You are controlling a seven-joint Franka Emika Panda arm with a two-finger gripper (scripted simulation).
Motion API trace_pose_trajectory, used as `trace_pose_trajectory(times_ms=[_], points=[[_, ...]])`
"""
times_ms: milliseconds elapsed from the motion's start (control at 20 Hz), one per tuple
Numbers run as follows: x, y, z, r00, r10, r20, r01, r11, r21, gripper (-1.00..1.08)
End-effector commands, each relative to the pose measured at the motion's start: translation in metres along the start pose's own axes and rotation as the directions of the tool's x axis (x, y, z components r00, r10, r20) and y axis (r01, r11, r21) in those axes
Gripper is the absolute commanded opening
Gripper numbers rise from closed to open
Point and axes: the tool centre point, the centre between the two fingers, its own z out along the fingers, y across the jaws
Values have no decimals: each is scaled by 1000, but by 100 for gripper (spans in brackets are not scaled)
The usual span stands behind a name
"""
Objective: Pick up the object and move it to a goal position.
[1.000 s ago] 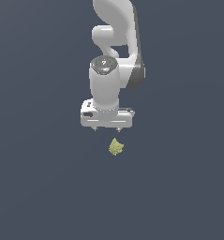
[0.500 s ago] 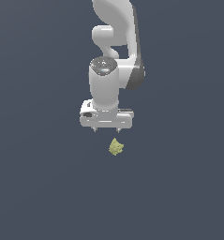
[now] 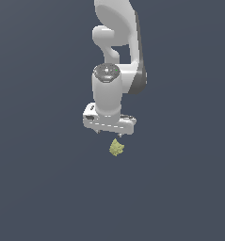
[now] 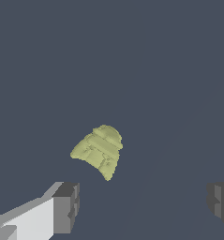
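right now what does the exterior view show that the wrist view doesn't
Only the exterior view shows the white arm and the whole hand hanging above the chunk, apart from it. Only the wrist view shows the two dark grey finger pads spread wide with nothing between them, and the chunk's ridged surface. Both show the small lumpy yellow-green chunk on the dark grey floor.

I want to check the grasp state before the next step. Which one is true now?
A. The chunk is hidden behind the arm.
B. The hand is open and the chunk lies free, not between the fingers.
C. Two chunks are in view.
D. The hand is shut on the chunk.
B: in the wrist view the fingers stand wide apart and the single chunk lies beyond them, untouched by the hand.
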Motion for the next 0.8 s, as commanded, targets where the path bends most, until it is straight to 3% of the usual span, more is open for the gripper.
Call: trace_pose_trajectory(times_ms=[0, 350, 750], points=[[1, -3, 6, 999, 53, 3, -53, 999, 0, 100], [4, -14, 25, 974, 228, 12, -228, 974, -3, 100], [7, -25, 46, 913, 408, 18, -408, 913, -11, 100]])
